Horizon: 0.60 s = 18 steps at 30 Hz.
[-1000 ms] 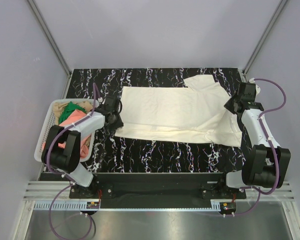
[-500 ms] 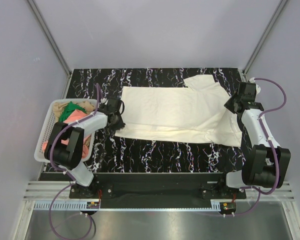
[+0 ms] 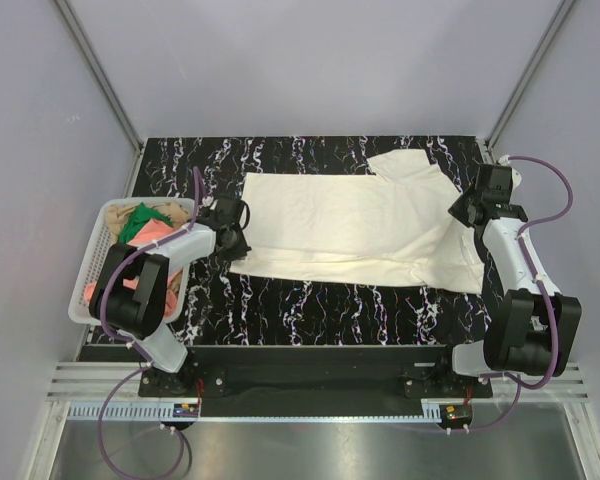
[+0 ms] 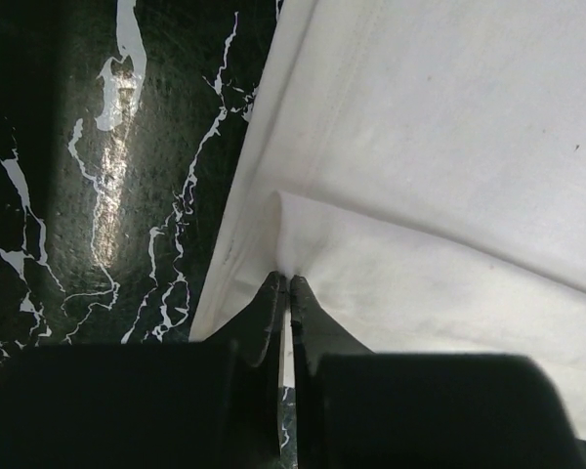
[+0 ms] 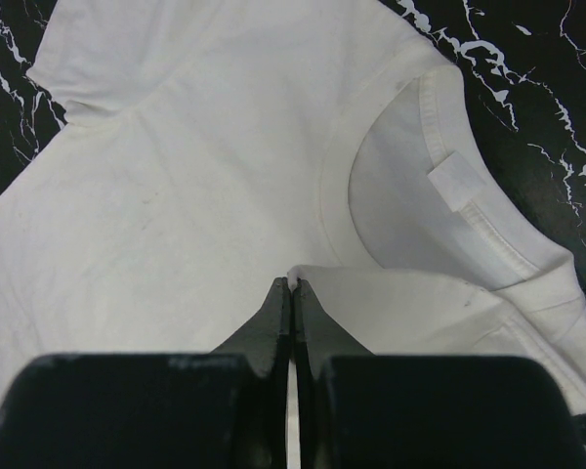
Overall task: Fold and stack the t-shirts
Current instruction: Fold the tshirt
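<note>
the cream-white t-shirt [image 3: 350,225] lies spread across the middle of the black marbled table [image 3: 310,300], collar toward the right. the left gripper [image 4: 283,283] has its jaws pressed together on a small ridge of cloth at the shirt's left edge. the right gripper [image 5: 292,285] is likewise pinched closed on a fold just beside the collar. pink, green and tan shirts [image 3: 145,228] sit bunched in the white basket [image 3: 95,250] at the left.

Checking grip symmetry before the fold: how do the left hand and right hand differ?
The left hand pinches the cream t-shirt near its hem; the right hand pinches it beside the collar. The left hand has bare table on one side; the right hand has cloth on both sides. Shared: both shut on a raised tuck of that shirt.
</note>
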{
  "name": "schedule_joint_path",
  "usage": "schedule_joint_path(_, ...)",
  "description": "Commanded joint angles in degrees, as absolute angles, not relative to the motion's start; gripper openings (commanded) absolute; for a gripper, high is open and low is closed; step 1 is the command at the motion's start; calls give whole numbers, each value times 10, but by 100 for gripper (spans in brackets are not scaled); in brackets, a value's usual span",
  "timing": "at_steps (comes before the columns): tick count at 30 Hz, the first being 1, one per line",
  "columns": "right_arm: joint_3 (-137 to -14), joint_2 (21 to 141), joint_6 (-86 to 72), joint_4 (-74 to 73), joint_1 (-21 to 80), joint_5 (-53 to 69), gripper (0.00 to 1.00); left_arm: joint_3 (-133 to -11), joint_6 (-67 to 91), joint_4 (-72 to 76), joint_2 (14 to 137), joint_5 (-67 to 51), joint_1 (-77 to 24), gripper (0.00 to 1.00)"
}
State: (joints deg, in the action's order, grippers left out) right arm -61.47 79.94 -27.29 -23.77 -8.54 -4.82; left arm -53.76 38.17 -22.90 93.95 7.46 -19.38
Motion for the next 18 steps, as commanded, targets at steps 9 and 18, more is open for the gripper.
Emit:
schedule_joint_path(9, -646, 794, -272, -213, -87, -92, 0, -598, 394, -253, 931, 119, -191, 0)
schedule_joint_path(18, -655, 845, -230, -161, -87, -61, 0, -684, 396, -287, 984, 134, -171, 0)
